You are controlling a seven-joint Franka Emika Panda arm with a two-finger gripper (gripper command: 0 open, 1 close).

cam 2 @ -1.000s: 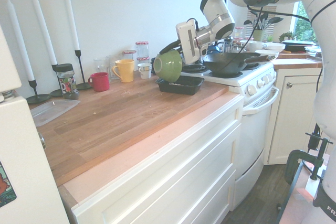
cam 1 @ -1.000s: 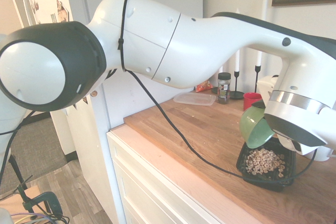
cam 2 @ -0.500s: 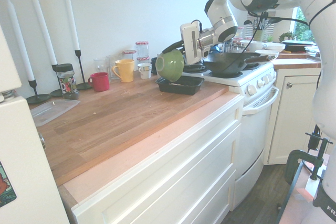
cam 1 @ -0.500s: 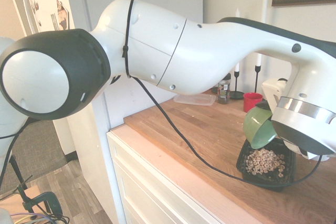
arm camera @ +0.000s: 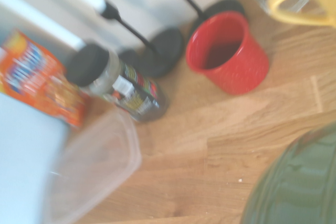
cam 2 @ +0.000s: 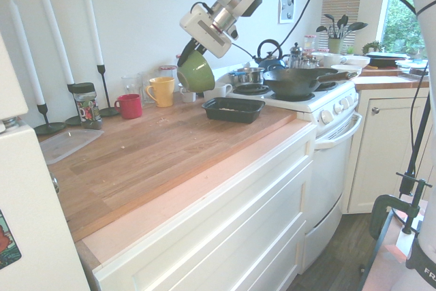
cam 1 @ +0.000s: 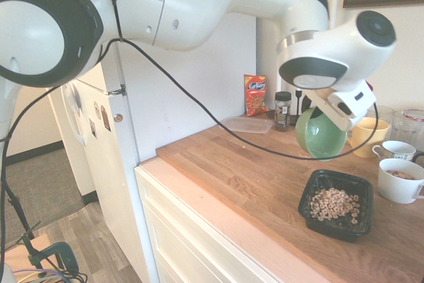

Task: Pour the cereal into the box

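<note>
- The pincer (cam 2: 189,51) is closed on the rim of the green bowl (cam 2: 196,73), which hangs tilted above the table (cam 1: 265,170).
- The cereal (cam 1: 334,204) lies in the black box (cam 1: 336,228) on the table, below the pincer and apart from it, toward the stove (cam 2: 310,103).
- The orange snack bag (cam 1: 255,95) carries white lettering on a blue patch, too blurred to read surely; the jar (arm camera: 118,83) has a label, also unreadable.
- Around: red mug (arm camera: 229,53), yellow mug (cam 2: 161,91), clear flat container (cam 2: 70,145), candle holders (cam 2: 105,93).
- A white cup (cam 1: 399,180) stands just beside the box.
</note>
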